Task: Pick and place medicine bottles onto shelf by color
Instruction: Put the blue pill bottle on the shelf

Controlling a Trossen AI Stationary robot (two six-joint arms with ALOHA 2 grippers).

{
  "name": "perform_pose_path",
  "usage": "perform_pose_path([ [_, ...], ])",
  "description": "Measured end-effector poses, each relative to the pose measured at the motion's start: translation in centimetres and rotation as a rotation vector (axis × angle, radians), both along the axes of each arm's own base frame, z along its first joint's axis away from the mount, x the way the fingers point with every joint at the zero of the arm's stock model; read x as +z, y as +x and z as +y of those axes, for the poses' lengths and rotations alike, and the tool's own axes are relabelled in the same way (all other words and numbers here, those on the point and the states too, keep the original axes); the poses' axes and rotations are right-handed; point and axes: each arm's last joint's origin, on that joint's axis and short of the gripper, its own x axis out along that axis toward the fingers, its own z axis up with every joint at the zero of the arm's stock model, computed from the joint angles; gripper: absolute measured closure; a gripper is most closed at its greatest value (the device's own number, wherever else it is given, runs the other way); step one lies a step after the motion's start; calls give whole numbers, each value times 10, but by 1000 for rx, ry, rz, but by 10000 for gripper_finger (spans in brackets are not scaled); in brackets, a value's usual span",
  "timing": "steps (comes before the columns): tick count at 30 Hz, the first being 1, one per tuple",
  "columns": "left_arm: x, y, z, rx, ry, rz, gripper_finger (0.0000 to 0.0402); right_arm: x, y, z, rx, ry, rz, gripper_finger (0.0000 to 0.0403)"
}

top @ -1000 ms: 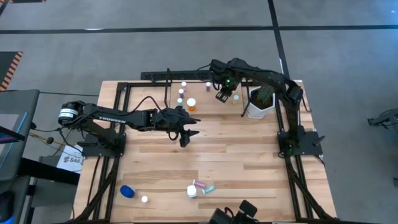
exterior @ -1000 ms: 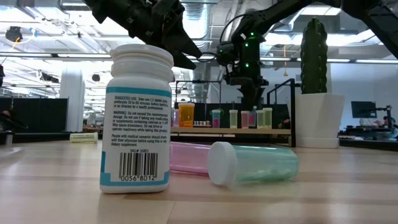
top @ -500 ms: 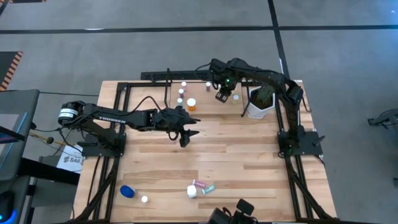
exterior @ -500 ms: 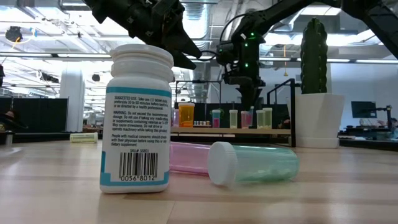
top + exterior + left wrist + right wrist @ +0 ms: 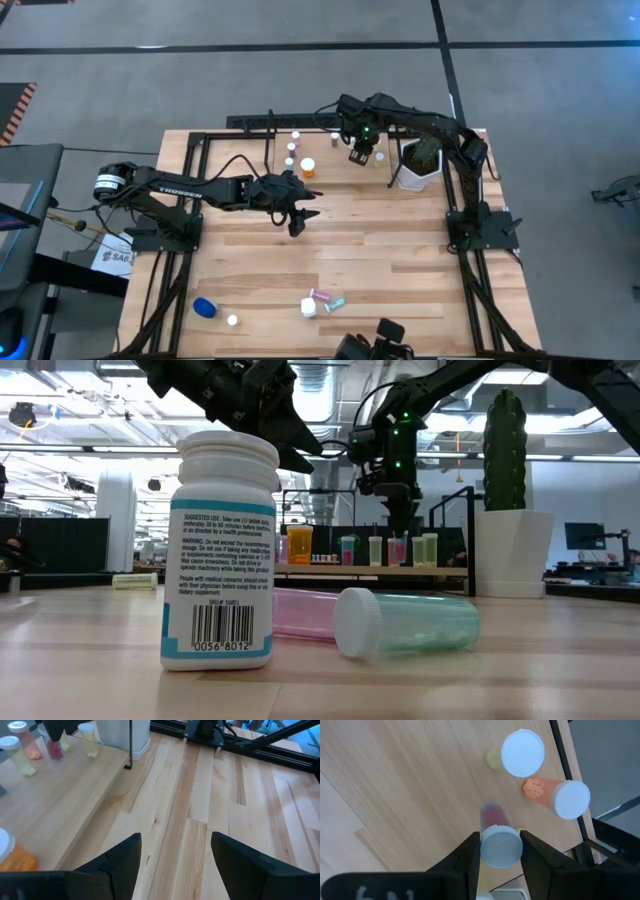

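Pink vial [image 5: 496, 837], white-capped, sits upright right between the right gripper [image 5: 501, 851] fingers, which squeeze its cap from both sides above the shelf [image 5: 410, 795]. Just beyond stand a yellow-green vial [image 5: 520, 754] and an orange vial [image 5: 557, 796]. The left gripper [image 5: 175, 857] hangs spread apart over the table [image 5: 225, 795], well away.

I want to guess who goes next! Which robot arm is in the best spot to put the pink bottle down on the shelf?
The right one. Its claw already grips the pink bottle just above the shelf. The left claw is open and empty, over bare table beside the shelf.
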Motion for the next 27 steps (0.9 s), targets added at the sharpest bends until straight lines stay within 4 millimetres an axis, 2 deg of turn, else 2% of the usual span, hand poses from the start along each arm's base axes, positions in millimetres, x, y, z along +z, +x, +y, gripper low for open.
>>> perform_pose_path([
  [7,0,0,0,0,-1,0,173,-12,-2,1,46,7,23,266],
  [19,0,0,0,6,4,0,173,-13,1,0,42,-12,-4,263],
  [27,0,0,0,6,4,0,173,-15,0,-1,42,-7,3,214],
])
